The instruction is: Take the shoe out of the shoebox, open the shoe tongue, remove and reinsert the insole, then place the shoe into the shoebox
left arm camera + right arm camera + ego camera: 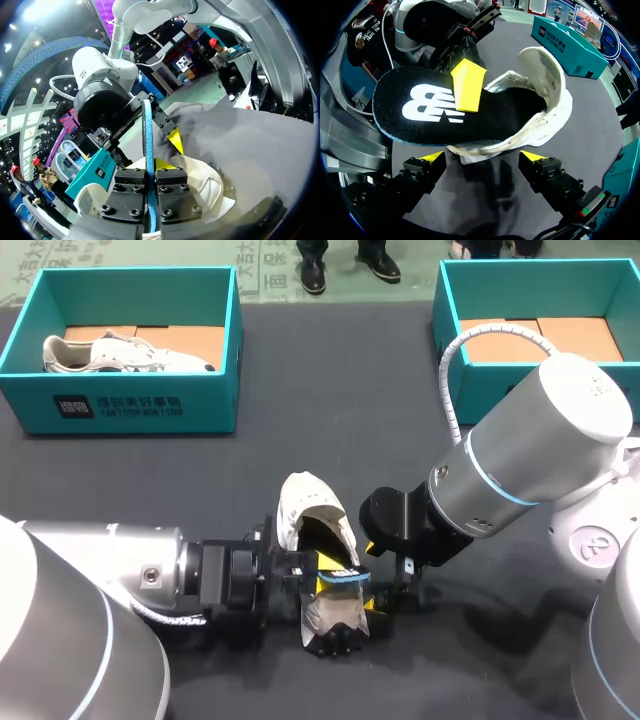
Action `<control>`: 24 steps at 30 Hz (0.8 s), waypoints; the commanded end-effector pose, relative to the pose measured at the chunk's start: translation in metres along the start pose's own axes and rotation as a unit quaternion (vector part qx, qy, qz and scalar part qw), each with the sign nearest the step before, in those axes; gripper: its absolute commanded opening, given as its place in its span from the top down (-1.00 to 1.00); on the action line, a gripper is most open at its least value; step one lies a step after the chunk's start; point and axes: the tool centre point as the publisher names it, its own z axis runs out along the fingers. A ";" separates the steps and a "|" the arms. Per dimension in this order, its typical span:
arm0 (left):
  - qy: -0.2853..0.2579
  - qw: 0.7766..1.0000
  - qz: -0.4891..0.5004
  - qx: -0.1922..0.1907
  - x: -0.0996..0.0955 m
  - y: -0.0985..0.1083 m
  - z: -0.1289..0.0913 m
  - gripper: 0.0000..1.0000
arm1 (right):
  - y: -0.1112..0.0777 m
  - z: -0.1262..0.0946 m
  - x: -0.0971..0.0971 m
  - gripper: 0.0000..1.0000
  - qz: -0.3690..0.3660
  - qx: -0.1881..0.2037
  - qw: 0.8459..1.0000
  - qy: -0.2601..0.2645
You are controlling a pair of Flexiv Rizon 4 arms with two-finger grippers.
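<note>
A white shoe [303, 508] lies at mid-table with its toe pointing away. Its black insole [332, 615], blue at the edge, sticks halfway out of the shoe's opening. My left gripper [328, 575] comes in from the left and is shut on the insole's rim. In the left wrist view the insole [147, 130] runs edge-on between the shut left gripper [149, 169], with the shoe [212, 186] beneath. My right gripper [376, 580] stands open just right of the shoe. In the right wrist view the right gripper [482, 157] is open below the insole [420, 117] and shoe [547, 82], touching neither.
A teal shoebox [130, 405] at the back left holds a second white shoe [120, 353]. Another teal shoebox [500, 380] at the back right shows only its cardboard floor. Dark tabletop [330, 450] lies open between the boxes and the shoe.
</note>
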 end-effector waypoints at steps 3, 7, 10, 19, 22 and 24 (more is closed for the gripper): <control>0.001 1.000 0.008 -0.013 0.005 0.004 0.002 1.00 | 0.000 0.001 0.002 -1.00 0.000 -0.001 1.000 -0.001; 0.002 0.999 0.015 -0.028 0.007 0.020 0.004 1.00 | 0.000 0.001 0.002 -1.00 0.000 -0.001 1.000 -0.001; 0.002 0.999 0.014 -0.031 0.006 0.030 0.004 1.00 | 0.000 0.001 0.002 -1.00 0.000 -0.001 1.000 -0.001; 0.010 0.998 0.017 -0.064 0.005 0.051 0.007 1.00 | 0.000 0.001 0.002 -1.00 0.000 -0.001 1.000 -0.001; 0.008 0.998 0.014 -0.065 0.004 0.055 0.006 1.00 | 0.000 0.001 0.002 -1.00 0.000 -0.001 1.000 -0.001; 0.008 0.998 0.012 -0.063 0.004 0.055 0.006 1.00 | 0.000 0.001 0.002 -1.00 0.000 -0.001 1.000 -0.001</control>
